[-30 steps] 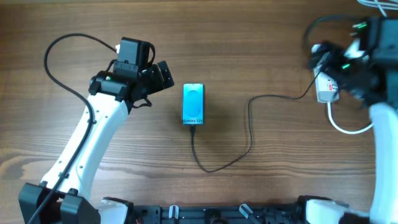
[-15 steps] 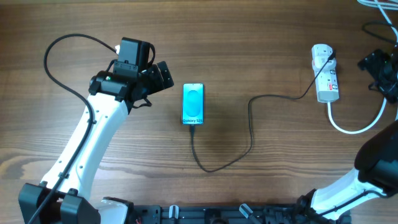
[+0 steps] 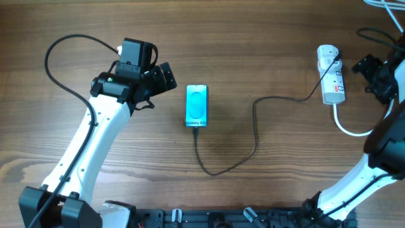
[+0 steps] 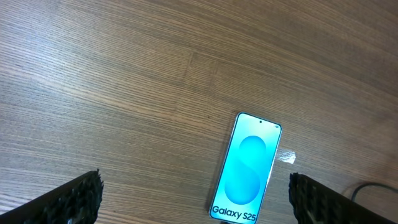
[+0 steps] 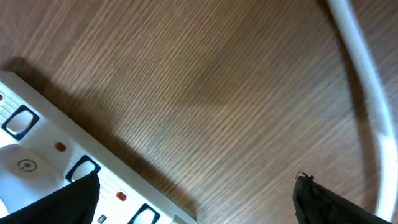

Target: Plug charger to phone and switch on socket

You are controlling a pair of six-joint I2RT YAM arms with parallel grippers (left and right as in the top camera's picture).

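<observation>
Overhead shows charger (image 3: 255, 130) touching phone (image 3: 197, 106); left fingers (image 4: 68, 199) and right fingers (image 5: 62, 200) gape wide, empty.

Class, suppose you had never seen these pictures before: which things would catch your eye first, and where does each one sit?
The phone, with its bright cyan screen, stands out at the middle of the brown wooden table, the open left gripper just beside it. A thin dark charger cable loops from the phone's near end across to the white socket at the far right, where the open right gripper hovers close by.
</observation>
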